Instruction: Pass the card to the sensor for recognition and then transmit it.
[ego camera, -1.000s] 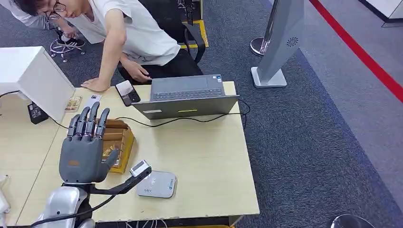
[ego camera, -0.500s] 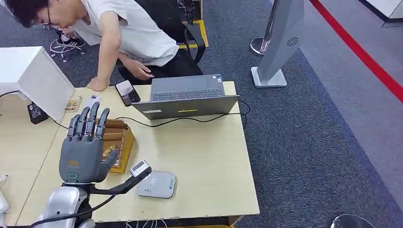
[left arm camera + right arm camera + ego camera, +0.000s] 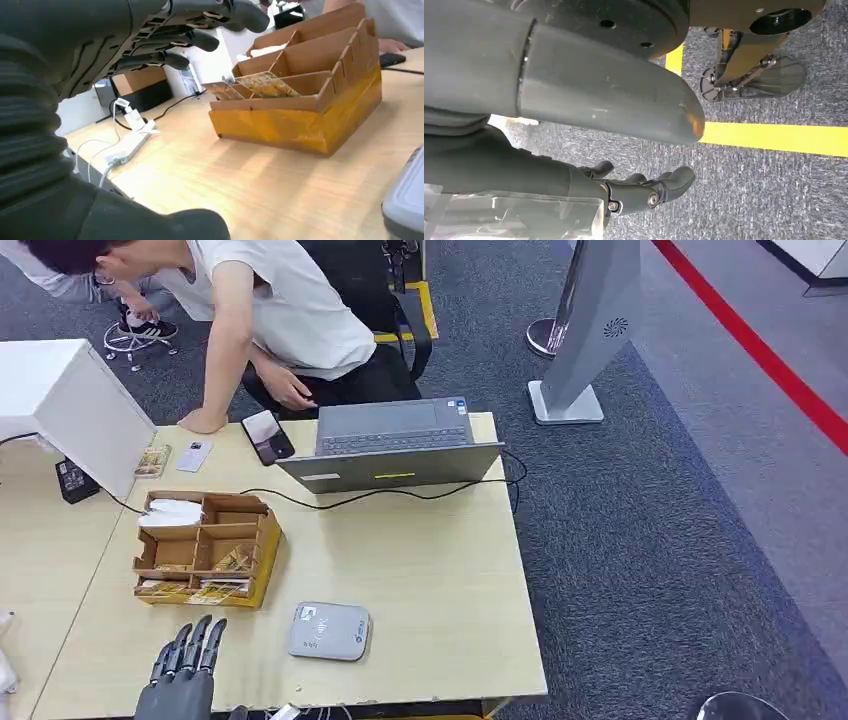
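Yellowish patterned cards (image 3: 262, 85) lie in the cardboard box (image 3: 262, 558); both robot hands, left (image 3: 183, 680) and right (image 3: 644, 192), hang empty, fingers apart.

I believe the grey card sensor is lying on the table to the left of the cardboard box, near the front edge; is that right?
Not quite: in the head view the grey card sensor lies on the table to the right of the cardboard box, near the front edge.
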`<state>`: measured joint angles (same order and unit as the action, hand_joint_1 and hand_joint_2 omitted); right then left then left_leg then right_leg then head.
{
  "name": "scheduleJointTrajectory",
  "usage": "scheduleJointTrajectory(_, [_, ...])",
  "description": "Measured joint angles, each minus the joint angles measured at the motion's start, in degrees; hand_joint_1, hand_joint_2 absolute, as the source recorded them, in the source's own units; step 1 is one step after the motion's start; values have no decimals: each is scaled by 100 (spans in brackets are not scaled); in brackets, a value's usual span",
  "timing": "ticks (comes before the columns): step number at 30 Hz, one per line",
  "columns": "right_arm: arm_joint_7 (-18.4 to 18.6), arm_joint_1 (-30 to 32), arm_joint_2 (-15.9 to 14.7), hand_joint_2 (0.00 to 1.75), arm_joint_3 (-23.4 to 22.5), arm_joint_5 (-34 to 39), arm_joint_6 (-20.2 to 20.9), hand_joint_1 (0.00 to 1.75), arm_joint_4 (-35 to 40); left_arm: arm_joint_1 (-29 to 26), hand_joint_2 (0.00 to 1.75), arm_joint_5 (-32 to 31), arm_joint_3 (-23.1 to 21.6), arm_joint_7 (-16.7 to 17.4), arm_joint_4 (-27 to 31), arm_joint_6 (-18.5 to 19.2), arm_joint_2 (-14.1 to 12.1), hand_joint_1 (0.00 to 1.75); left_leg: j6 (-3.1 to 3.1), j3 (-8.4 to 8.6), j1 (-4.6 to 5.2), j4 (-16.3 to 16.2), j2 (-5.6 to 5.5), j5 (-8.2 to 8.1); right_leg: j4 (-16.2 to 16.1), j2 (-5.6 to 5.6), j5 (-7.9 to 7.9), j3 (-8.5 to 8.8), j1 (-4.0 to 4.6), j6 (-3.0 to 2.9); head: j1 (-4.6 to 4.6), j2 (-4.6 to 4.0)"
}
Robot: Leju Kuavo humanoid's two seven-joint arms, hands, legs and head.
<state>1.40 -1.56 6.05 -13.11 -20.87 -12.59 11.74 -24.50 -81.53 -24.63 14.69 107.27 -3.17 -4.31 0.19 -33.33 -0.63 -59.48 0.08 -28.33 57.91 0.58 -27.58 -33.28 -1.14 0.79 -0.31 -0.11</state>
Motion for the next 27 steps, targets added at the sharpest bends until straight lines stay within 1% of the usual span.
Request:
scheduleJointTrajectory(10, [0,0,11,0,-28,0,0,0,15,-107,175,-7,57,0,0,9,66,0,0,5,0,0,-2,1,0,-2,1,5,0,0,0,0])
scheduleJointTrajectory(19, [0,-1,13,0,-37,-7,0,0,26,-114,175,-7,70,-8,0,9,70,0,0,4,0,0,-2,0,0,-4,1,5,0,0,0,0])
scheduleJointTrajectory(27, [0,1,15,0,-87,-120,15,0,31,-132,175,-48,282,-90,0,-35,175,0,0,5,0,0,-3,1,0,-6,1,5,0,0,0,0])
